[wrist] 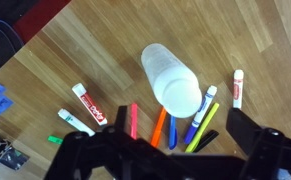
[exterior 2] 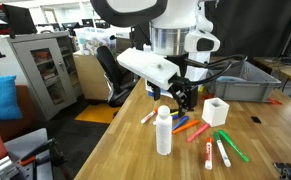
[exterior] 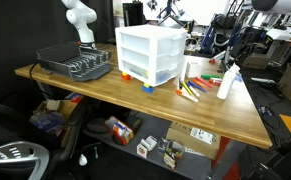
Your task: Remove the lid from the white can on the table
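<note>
The white can (exterior 2: pixel 164 133) stands upright on the wooden table (exterior 2: pixel 135 150), with its small round white lid (exterior 2: pixel 164 109) on top. In the wrist view I look down on the can (wrist: pixel 160 62) and the lid (wrist: pixel 181 96). The can also shows in an exterior view (exterior: pixel 227 84) near the table's (exterior: pixel 105 90) far end. My gripper (wrist: pixel 170 150) is open and empty, its two dark fingers wide apart. It hangs above the markers just beside the can and does not touch it, as an exterior view shows (exterior 2: pixel 185 100).
Several coloured markers (wrist: pixel 165 125) lie on the table next to the can. A small white box (exterior 2: pixel 215 111) and a grey bin (exterior 2: pixel 240 82) stand behind them. A white three-drawer unit (exterior: pixel 151 55) and a dark dish rack (exterior: pixel 75 64) stand further along the table.
</note>
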You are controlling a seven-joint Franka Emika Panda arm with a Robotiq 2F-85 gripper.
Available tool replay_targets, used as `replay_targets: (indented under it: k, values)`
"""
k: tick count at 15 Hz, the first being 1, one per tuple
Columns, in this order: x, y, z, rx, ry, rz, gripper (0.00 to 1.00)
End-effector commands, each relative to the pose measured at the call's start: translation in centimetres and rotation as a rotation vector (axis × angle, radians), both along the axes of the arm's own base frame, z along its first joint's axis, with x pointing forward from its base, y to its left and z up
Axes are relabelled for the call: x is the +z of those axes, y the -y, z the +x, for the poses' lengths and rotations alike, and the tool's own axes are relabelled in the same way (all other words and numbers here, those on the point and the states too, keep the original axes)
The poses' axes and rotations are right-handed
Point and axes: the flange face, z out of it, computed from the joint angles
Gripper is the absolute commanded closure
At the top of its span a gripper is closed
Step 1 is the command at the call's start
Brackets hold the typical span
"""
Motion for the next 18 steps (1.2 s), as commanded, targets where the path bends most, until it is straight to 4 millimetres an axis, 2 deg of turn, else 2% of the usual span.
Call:
replay_targets:
  k: [1,6,8,9,10,13,15,17,18]
  values:
    - [-0.29,0.15,-0.78,-0.012,0.006,-0.014,0.0]
    - [-0.58,0.24,-0.72,-0.015,0.048,-0.029,0.0]
    - [-0.72,0.21,-0.59,-0.018,0.058,-0.022,0.24]
    - [-0.81,0.17,-0.56,-0.019,0.058,-0.023,0.33]
    - [-0.9,0.09,-0.57,-0.019,0.054,-0.015,0.38]
    - [-1.11,0.01,-0.67,-0.025,0.045,-0.005,0.38]
    - [-1.17,0.02,-0.73,-0.028,0.043,-0.003,0.33]
    - [-1.19,-0.04,-0.78,-0.029,0.04,-0.003,0.37]
    - [-1.19,-0.06,-0.79,-0.029,0.04,-0.003,0.45]
